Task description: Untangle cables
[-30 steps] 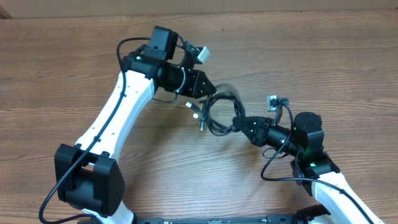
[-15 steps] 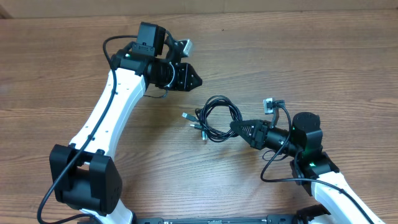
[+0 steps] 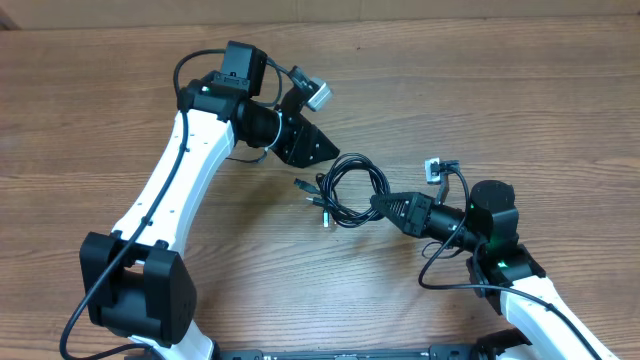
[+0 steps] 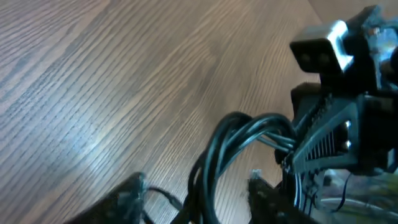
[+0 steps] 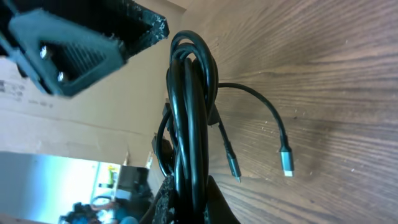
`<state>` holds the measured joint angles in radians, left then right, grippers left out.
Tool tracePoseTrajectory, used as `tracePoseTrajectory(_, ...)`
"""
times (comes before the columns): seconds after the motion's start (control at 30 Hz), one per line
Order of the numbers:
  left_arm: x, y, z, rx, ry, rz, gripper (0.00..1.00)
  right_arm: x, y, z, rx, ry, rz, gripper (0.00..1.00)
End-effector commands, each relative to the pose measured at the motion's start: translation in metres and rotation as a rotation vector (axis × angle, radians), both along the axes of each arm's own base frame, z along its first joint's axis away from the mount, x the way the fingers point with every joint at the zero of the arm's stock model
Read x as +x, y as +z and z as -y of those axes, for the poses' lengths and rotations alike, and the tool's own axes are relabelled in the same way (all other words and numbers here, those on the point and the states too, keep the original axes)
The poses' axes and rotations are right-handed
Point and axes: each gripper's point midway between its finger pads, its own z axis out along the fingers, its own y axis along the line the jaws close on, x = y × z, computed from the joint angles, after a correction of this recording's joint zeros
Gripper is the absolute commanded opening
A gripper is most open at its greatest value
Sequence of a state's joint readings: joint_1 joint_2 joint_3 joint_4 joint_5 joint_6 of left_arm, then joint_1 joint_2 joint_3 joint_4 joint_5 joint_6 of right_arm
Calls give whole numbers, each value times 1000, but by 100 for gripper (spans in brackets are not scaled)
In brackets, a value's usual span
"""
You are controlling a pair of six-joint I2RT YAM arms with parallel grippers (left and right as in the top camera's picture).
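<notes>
cables (image 3: 350,186) clamped in right pincer (image 3: 377,204), beside left pincer (image 3: 326,151).

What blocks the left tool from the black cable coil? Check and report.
Nothing visible does. The left tool, jaws apart, sits just beside the coil of thin black cables, with only brown wooden table between them. The right tool is shut on the coil's opposite side, out of the path.
</notes>
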<state>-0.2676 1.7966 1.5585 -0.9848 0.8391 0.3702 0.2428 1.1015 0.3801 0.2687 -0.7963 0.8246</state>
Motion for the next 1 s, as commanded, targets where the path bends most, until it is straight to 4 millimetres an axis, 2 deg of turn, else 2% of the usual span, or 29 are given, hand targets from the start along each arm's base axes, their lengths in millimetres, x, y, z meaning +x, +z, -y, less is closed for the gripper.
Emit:
tracePoseTrajectory(0.0, -9, 9, 16, -25, -147, 133, 61, -1, 9, -3, 59, -5, -72, 4)
tracePoseTrajectory(0.23, -16, 12, 37, -40, -239, 221, 63, -10, -9, -2, 82, -30, -269, 4)
tracePoseTrajectory(0.37, -20, 11, 46, -33, -286, 267, 61, -14, -2, -6, 104, 7, -255, 4)
tracePoseTrajectory(0.5, -20, 1, 48, 51, -304, 305, 61, -17, 14, -11, 142, 64, -199, 4)
tracePoseTrajectory(0.7, -17, -11, 46, 155, -301, 334, 59, -20, 17, -13, 163, 85, -216, 4)
tracePoseTrajectory(0.8, -15, -13, 44, 177, -296, 340, 54, -21, 27, -16, 179, 115, -165, 4)
tracePoseTrajectory(0.87, -16, -13, 44, 177, -296, 338, 48, -21, 43, -18, 201, 151, -79, 4)
tracePoseTrajectory(0.97, -16, -14, 44, 178, -296, 336, 20, -21, 57, -19, 216, 170, 2, 4)
